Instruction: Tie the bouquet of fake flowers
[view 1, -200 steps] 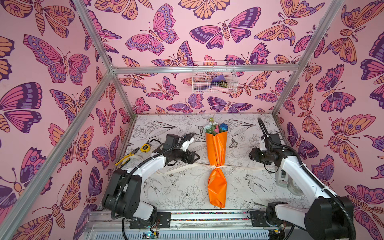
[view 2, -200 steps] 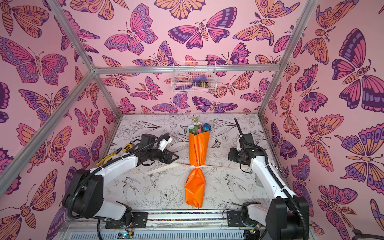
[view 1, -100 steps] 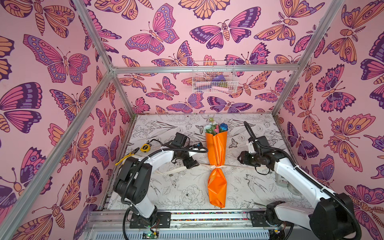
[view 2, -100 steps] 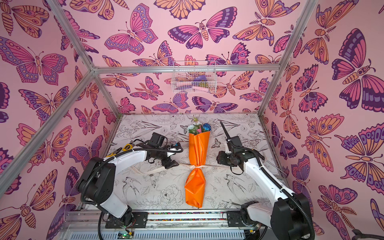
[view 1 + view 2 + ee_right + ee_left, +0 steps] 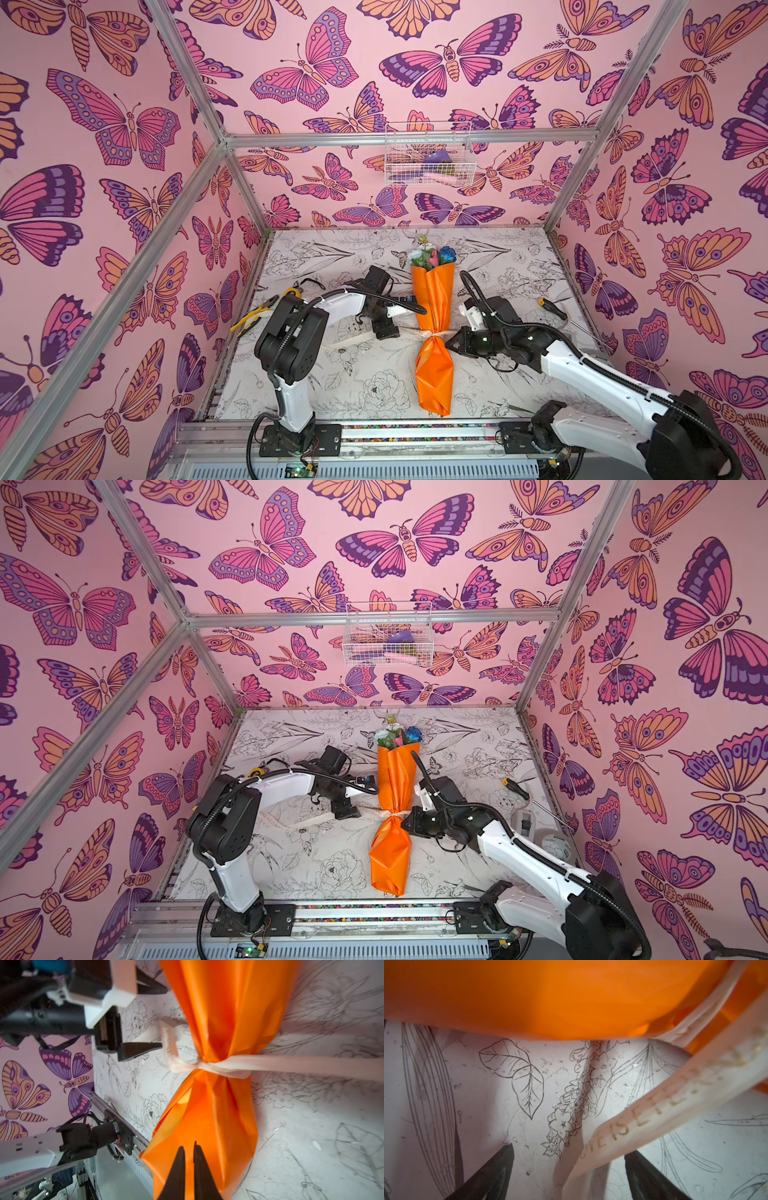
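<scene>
Tying done: ribbon (image 5: 218, 1065) knotted round bouquet (image 5: 224, 1012)
Remaining: bow, likely
Left gripper (image 5: 568, 1149): apart, astride ribbon
Right gripper (image 5: 188, 1145): together, empty

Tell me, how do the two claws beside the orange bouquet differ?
The left claw stands wide open; the right claw is almost closed. The cream ribbon runs between the left claw's fingers; the right claw's grip nothing visible. Both are black and sit beside the bouquet, near its tied waist.

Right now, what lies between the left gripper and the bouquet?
A cream ribbon tail, running from the bouquet toward the left gripper; the left wrist view shows it.
</scene>
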`<state>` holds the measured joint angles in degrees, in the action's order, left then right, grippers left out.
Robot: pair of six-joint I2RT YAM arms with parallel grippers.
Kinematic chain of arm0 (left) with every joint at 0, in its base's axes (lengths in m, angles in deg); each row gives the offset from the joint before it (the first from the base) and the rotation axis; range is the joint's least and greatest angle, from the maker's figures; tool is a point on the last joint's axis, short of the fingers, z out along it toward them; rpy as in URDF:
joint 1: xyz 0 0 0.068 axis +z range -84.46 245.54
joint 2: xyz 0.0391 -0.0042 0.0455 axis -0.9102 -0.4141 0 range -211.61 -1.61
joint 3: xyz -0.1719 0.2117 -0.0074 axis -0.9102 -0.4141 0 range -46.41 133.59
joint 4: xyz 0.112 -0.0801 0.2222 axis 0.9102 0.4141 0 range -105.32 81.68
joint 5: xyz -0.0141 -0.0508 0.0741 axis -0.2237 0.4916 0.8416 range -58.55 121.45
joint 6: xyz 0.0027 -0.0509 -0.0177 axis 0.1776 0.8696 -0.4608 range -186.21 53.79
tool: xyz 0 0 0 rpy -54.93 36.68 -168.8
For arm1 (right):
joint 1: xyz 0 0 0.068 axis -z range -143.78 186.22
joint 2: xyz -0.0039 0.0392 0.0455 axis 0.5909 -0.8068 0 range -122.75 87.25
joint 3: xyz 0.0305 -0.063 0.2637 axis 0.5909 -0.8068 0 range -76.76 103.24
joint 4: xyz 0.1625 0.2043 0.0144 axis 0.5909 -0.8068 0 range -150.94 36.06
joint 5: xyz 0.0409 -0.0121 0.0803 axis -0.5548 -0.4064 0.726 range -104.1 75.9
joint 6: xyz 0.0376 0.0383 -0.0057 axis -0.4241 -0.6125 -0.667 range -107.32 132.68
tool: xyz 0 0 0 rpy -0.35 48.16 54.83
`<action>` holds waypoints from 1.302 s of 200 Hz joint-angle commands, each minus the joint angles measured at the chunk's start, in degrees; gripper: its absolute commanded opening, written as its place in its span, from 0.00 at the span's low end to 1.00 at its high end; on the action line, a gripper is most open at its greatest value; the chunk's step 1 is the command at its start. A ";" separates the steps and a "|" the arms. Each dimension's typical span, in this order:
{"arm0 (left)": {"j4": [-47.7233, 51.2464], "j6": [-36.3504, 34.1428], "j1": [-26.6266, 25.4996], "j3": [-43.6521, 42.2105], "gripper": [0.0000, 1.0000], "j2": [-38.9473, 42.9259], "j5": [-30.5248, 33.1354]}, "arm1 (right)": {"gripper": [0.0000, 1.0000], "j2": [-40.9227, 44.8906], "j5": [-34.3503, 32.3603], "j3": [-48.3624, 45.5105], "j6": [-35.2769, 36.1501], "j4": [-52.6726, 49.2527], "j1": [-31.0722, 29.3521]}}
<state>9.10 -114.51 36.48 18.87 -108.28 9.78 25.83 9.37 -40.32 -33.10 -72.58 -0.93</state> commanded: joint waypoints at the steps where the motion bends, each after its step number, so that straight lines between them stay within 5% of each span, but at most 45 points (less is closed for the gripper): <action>1: 3.42 -2.76 -0.60 1.78 0.83 -2.08 1.01 | 0.10 2.74 0.50 -2.74 -4.98 2.03 -2.73; 76: 8.66 -4.62 -2.78 5.73 0.70 -6.18 3.49 | 0.08 -1.93 0.49 -8.03 -7.83 10.94 -7.81; 105: 8.89 -4.62 -3.11 5.14 0.51 -5.88 3.70 | 0.08 -6.33 0.05 -9.14 -7.57 12.99 -8.18; 136: 9.06 -4.10 -3.20 4.87 0.41 -5.93 4.00 | 0.07 -11.37 -0.69 -9.72 -7.14 15.81 -8.45; 143: 9.19 -4.09 -3.20 4.81 0.29 -5.98 3.98 | 0.07 -12.48 -0.91 -9.86 -6.96 16.69 -8.52; 150: 9.24 -4.09 -3.26 4.78 0.06 -5.92 4.02 | 0.07 -13.64 -1.20 -9.95 -6.87 17.32 -8.62; 156: 9.23 -4.05 -3.28 4.73 0.00 -5.90 4.02 | 0.07 -14.68 -1.48 -10.07 -6.73 17.72 -8.64; 217: 9.23 -3.78 -3.23 3.84 0.00 -4.62 3.39 | 0.04 -24.52 -0.61 -10.06 -6.94 24.15 -9.97; 260: 8.42 -1.51 -3.27 2.72 0.00 0.43 -1.54 | 0.10 -14.85 -6.49 -2.60 0.64 4.54 -9.98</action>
<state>14.98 -117.83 33.61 23.24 -111.52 12.77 5.85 8.58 -47.53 -37.67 -53.71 -10.50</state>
